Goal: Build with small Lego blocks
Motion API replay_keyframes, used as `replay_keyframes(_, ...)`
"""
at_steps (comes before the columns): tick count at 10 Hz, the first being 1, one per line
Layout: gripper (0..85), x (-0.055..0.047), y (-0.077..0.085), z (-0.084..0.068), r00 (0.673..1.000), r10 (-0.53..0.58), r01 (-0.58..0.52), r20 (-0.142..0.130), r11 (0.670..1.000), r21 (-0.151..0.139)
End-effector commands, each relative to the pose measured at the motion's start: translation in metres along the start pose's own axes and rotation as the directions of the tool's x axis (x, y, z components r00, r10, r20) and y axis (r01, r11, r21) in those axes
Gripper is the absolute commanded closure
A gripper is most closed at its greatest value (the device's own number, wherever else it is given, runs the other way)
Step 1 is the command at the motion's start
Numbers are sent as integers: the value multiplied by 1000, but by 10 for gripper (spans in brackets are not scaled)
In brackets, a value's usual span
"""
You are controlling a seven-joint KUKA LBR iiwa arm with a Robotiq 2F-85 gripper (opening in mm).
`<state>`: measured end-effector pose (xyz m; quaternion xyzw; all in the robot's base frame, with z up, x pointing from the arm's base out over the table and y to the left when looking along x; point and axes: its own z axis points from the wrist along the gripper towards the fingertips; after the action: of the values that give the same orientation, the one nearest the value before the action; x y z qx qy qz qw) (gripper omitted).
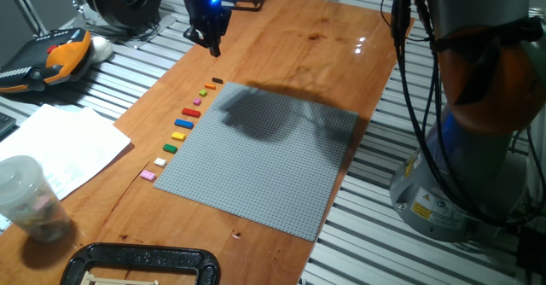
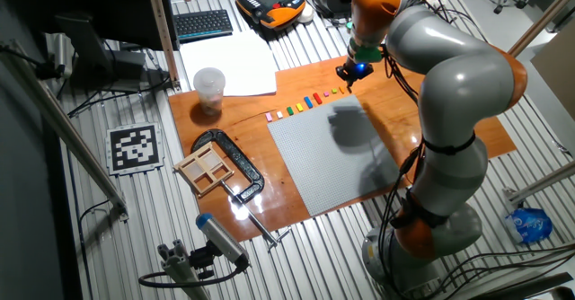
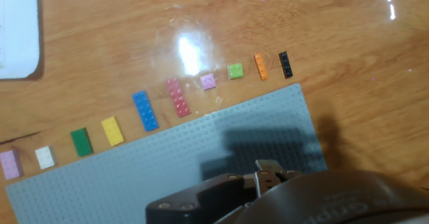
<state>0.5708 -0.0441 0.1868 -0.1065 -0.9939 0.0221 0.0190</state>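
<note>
Orange-jointed arm holds hand [image 1: 213, 46] above bricks [image 1: 189, 112].

Around the grey baseplate [image 1: 256, 161], the wooden tabletop [image 1: 316, 37] beyond its far edge lies open for passage, while the row of small Lego blocks [image 1: 183, 123] lines its one side, with paper sheets [image 1: 60, 144], a plastic cup [image 1: 26, 195] and a black clamp [image 1: 141, 264] standing further out.

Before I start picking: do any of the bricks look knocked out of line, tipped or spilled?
Nothing stands out. The small bricks lie flat in one row along the edge of the grey baseplate, none on it. The gripper hangs above the row's far end.
</note>
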Motion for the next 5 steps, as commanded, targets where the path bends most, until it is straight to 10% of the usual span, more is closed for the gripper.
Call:
replay_keyframes(1,850,-5,-1,3,1000,-6,6,2,1000,3)
replay_keyframes(5,850,-36,-17,31,998,-58,58,-1,998,-5)
